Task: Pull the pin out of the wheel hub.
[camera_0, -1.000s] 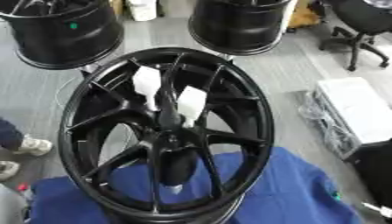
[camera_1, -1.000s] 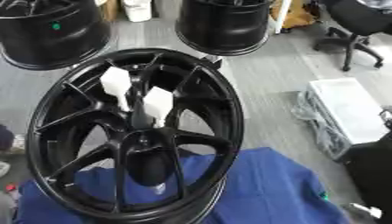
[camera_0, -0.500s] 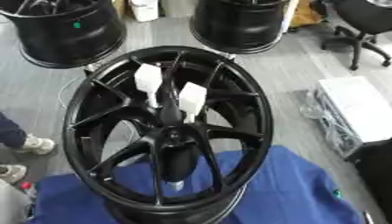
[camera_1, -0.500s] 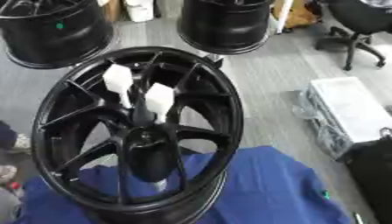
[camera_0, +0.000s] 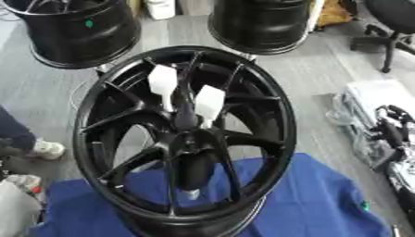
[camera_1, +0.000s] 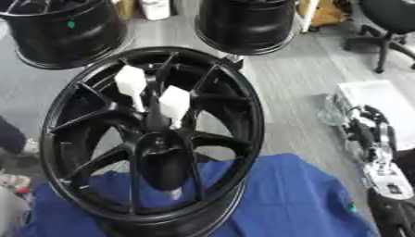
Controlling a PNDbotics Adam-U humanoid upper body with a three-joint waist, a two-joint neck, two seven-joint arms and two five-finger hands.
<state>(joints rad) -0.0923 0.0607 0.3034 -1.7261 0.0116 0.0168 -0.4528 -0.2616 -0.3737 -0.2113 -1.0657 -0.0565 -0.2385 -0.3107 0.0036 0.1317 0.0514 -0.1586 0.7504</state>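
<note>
A large black spoked wheel lies face up on a blue cloth. Its hub faces me at the middle. Two white pins with thick, cube-like heads stick out just above the hub: one higher on the left, the other lower on the right. A small white tip shows low behind the spokes. My right hand is raised at the right edge, open with relaxed fingers up, well apart from the wheel. My left hand does not show.
Two more black rims stand on the grey floor behind. A white box with clear plastic wrap lies at the right, an office chair at the far right. A person's leg and shoes are at the left.
My right hand has come up into view at the right edge. The whole picture has shifted slightly; the wheel and both pins stand as before.
</note>
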